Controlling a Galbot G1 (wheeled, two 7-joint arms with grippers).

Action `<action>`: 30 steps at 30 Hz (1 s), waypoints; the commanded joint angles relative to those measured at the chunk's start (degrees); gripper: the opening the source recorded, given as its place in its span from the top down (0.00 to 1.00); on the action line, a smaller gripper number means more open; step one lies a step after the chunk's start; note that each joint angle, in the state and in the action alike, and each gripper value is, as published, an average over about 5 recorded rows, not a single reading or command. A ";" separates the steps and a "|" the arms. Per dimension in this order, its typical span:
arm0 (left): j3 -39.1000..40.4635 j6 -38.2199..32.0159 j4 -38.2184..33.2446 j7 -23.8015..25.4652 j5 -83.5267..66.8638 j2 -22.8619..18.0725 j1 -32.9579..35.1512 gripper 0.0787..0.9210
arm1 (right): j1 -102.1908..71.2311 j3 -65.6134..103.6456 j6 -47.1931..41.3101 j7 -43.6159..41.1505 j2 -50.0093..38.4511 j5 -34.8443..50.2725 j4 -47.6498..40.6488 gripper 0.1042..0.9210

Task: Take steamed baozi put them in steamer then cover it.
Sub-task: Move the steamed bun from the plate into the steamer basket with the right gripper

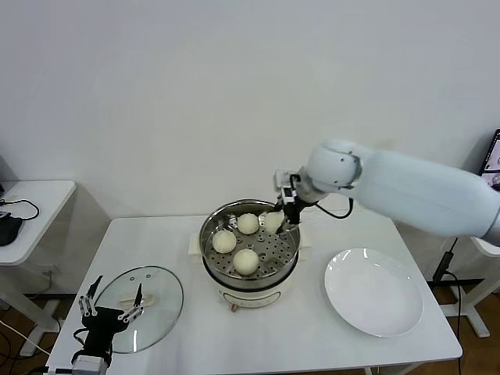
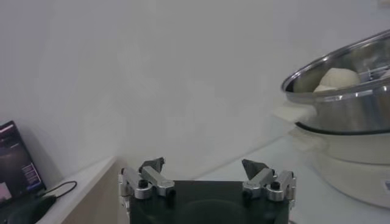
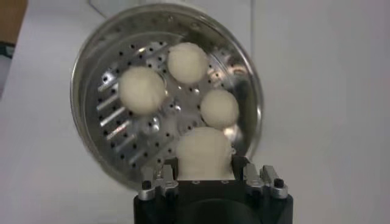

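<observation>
The right gripper (image 1: 283, 221) sits over the back right rim of the steamer (image 1: 211, 234), fingers pinched on the fourth baozi (image 1: 273, 222). In the right wrist view that bun (image 3: 204, 152) fills the gap between the fingers (image 3: 159, 181), just inside the pot wall, close to the rim edge. The right arm (image 1: 406, 187) reaches in from the right side, forearm slanting down over the table (image 1: 312, 336), wrist bent toward the pot.

Three other buns lie on the perforated tray (image 3: 131, 131): one at the back (image 1: 248, 223), one at the left (image 1: 224, 241), one at the front (image 1: 245, 261). They sit apart from each other, with bare tray between them. The steamer stands mid-table on its white base (image 1: 250, 298).

The white plate (image 1: 373, 291) lies to the right of the steamer, bare, near the table's right edge. Open tabletop runs between the plate and the pot.

The cover (image 1: 160, 293) lies flat at the front left of the table, well apart from the steamer. The left gripper (image 1: 112, 307) hovers well above the table at the front left corner over the cover's near edge, fingers spread wide, holding nothing. The left wrist view shows its fingertips (image 2: 253, 167) apart, with the steamer's side ahead.

A side table (image 1: 35, 203) with cables stands off to the left.
</observation>
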 commanded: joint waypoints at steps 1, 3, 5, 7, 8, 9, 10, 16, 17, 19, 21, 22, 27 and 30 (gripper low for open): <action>0.01 -0.12 0.31 -0.05 -0.07 -0.02 -0.15 0.12 | -4.48 -2.11 -3.47 3.66 4.12 0.87 -3.08 0.45; -0.01 -0.13 0.39 -0.05 -0.11 0.02 -0.20 0.12 | -5.67 -1.58 -3.70 3.98 4.36 0.17 -3.96 0.45; -0.03 -0.13 0.47 -0.05 -0.15 0.08 -0.25 0.12 | -6.58 -1.09 -3.92 4.31 4.56 -0.53 -4.67 0.45; -0.04 -0.13 0.58 -0.04 -0.17 0.11 -0.33 0.12 | -7.20 -0.76 -4.06 4.65 4.74 -1.03 -5.26 0.45; -0.02 -0.13 0.65 -0.05 -0.18 0.12 -0.39 0.12 | -7.48 -0.63 -4.12 4.81 4.85 -1.28 -5.57 0.45; 0.01 -0.13 0.71 -0.05 -0.18 0.11 -0.46 0.12 | -7.72 -0.51 -4.17 4.97 4.95 -1.46 -5.83 0.45; 0.05 -0.13 0.77 -0.05 -0.17 0.10 -0.52 0.12 | -7.97 -0.39 -4.25 5.13 5.04 -1.58 -6.06 0.45; 0.12 -0.13 0.83 -0.05 -0.19 0.05 -0.61 0.12 | -8.97 0.32 -4.59 5.47 5.40 -2.28 -6.67 0.45; 0.10 -0.13 0.84 -0.05 -0.20 0.05 -0.62 0.12 | -9.12 0.45 -4.60 5.44 5.46 -2.56 -6.74 0.45; 0.08 -0.13 0.83 -0.06 -0.20 0.04 -0.63 0.12 | -9.39 0.74 -4.53 5.38 5.59 -3.27 -6.96 0.45; 0.08 -0.13 0.79 -0.07 -0.20 0.00 -0.63 0.12 | -9.61 0.98 -4.46 5.35 5.69 -3.85 -7.18 0.45; 0.08 -0.13 0.76 -0.07 -0.20 -0.02 -0.61 0.12 | -9.67 1.09 -4.42 5.34 5.69 -4.06 -7.24 0.45; 0.09 -0.14 0.74 -0.10 -0.20 -0.07 -0.56 0.12 | -9.39 1.96 -4.40 5.11 5.15 -3.98 -6.81 0.41; 0.09 -0.13 0.63 -0.10 -0.24 -0.06 -0.60 0.12 | -8.68 2.87 -4.32 4.29 4.31 -3.87 -5.87 0.31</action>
